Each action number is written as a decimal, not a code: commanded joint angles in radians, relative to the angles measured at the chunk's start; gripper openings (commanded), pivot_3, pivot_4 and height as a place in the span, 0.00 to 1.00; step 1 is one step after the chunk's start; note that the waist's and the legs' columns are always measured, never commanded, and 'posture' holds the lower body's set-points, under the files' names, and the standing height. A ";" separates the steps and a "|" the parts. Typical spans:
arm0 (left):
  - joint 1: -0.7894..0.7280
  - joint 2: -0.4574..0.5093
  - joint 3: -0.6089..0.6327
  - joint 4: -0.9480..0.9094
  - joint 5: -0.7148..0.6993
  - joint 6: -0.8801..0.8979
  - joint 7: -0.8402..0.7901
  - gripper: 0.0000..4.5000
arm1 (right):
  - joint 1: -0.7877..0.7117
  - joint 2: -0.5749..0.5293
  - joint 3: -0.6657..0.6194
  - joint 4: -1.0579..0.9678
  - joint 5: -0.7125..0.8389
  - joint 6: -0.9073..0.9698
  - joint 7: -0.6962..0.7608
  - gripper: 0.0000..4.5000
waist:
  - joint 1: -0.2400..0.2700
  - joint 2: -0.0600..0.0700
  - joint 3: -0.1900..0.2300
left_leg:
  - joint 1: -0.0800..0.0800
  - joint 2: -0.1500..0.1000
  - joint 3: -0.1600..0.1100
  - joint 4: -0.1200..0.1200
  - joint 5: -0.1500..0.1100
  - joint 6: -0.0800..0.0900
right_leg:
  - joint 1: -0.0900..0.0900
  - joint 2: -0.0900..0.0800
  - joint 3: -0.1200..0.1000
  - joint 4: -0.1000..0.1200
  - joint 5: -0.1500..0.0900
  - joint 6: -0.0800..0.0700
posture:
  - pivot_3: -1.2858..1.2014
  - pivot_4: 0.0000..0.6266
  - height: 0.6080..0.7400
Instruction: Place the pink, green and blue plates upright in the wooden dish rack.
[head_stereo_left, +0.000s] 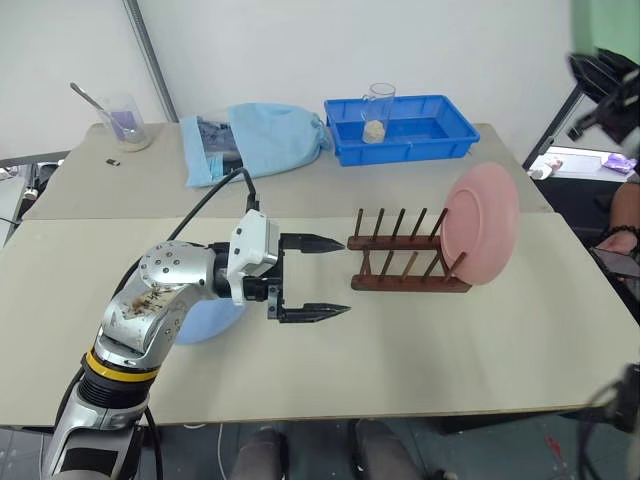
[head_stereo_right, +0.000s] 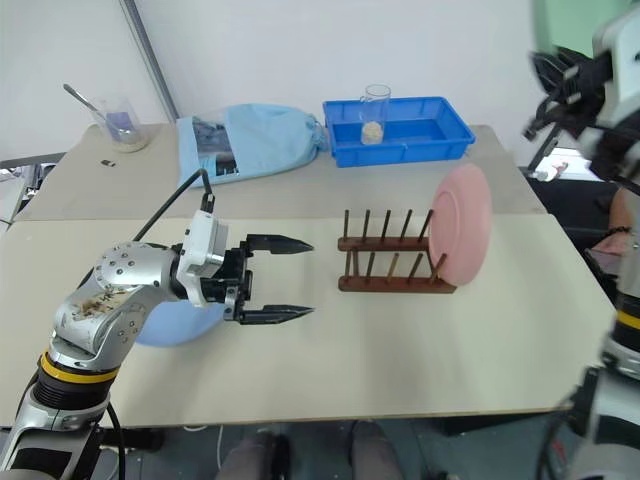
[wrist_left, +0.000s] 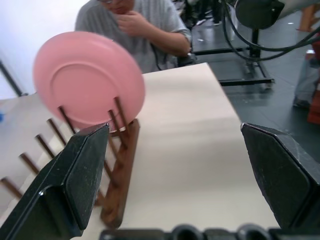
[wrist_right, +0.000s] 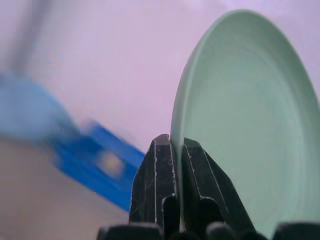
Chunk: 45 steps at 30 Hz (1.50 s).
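The pink plate (head_stereo_left: 481, 224) stands upright at the right end of the wooden dish rack (head_stereo_left: 400, 262) on the table; it also shows as the pink plate (wrist_left: 87, 77) in the left wrist view. My left gripper (head_stereo_left: 342, 276) hangs open just left of the rack, pointing at it, with nothing between its fingers. The blue plate (head_stereo_left: 207, 322) lies flat on the table, mostly hidden under my left arm. My right gripper (wrist_right: 175, 145) is shut on the rim of the green plate (wrist_right: 250, 125), which is held edge-up high at the right; the green plate (head_stereo_right: 562, 25) is blurred there.
A deep blue tray (head_stereo_left: 440, 135) holding a glass cup (head_stereo_left: 378, 110) stands at the back of the table. A light blue cloth bag (head_stereo_left: 255, 140) and a beaker with a spoon (head_stereo_left: 125, 120) lie at the back left. A person (wrist_left: 135, 30) sits beyond the table's right end.
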 joint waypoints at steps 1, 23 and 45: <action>-0.007 0.015 0.041 0.004 -0.016 0.000 0.009 1.00 | -0.047 0.060 -0.125 -0.138 0.375 0.293 -0.061 0.01 | 0.009 0.000 0.000 | -0.001 0.000 -0.001 0.000 0.000 0.000 | 0.000 0.000 -0.001 0.000 0.002 -0.003 | 0.52 0.24 0.98; 0.031 0.030 0.013 -0.029 -0.014 -0.012 -0.030 1.00 | 0.340 0.016 -0.192 -0.176 1.253 0.505 -0.571 0.01 | 0.019 0.000 0.000 | -0.003 -0.002 0.001 0.000 -0.001 0.001 | -0.001 -0.002 0.000 -0.002 -0.003 -0.004 | 0.52 0.24 0.98; 0.039 0.019 0.007 -0.028 0.000 -0.022 -0.027 1.00 | 0.250 -0.029 -0.064 -0.103 1.195 0.432 -0.725 0.47 | 0.023 0.000 0.000 | -0.004 -0.001 0.001 0.000 -0.001 0.001 | -0.002 -0.001 0.000 -0.002 -0.004 -0.005 | 0.52 0.24 0.98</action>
